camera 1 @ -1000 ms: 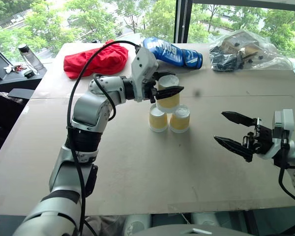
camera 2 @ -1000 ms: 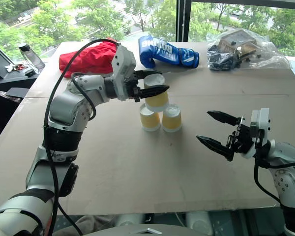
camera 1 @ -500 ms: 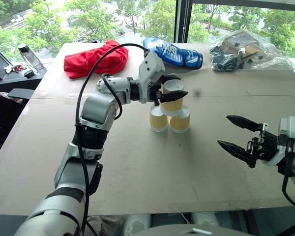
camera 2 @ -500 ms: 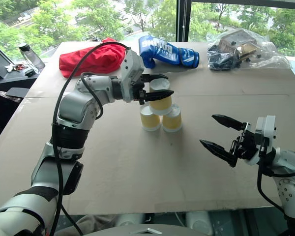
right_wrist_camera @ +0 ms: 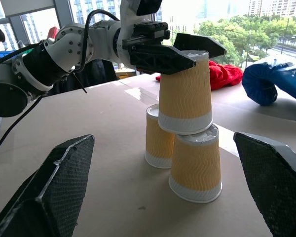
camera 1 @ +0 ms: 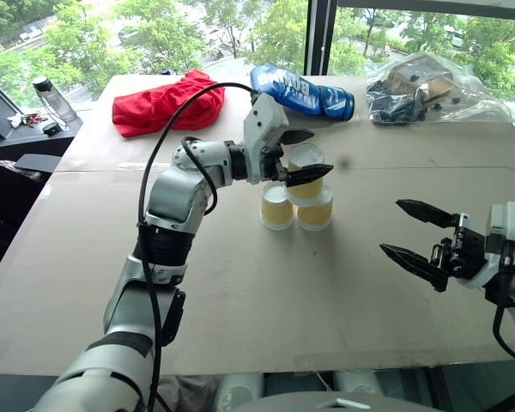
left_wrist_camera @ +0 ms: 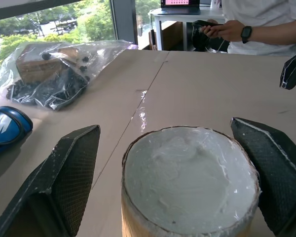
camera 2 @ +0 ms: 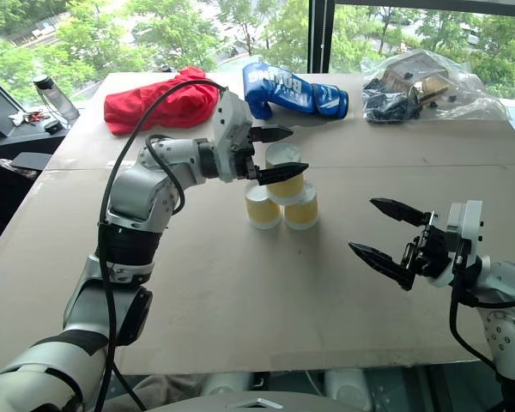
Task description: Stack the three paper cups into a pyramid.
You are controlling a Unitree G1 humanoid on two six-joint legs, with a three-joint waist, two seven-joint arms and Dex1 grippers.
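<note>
Left end effector [camera 1: 302, 157] just let go: fingers now wide either side of top cup [right_wrist_camera: 185, 94], resting on two base cups [right_wrist_camera: 196, 163]. I judge pyramid built. Right end effector [camera 1: 422, 234] wide, empty.

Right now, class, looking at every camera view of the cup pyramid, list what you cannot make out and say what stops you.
- Top cup: whether it rests on both lower cups; the rear one sits partly behind the front ones in the right wrist view.
- Plastic bag: its contents are too small and wrinkled over in the eye views.
- Person in the left wrist view: cut off by the upper edge.
</note>
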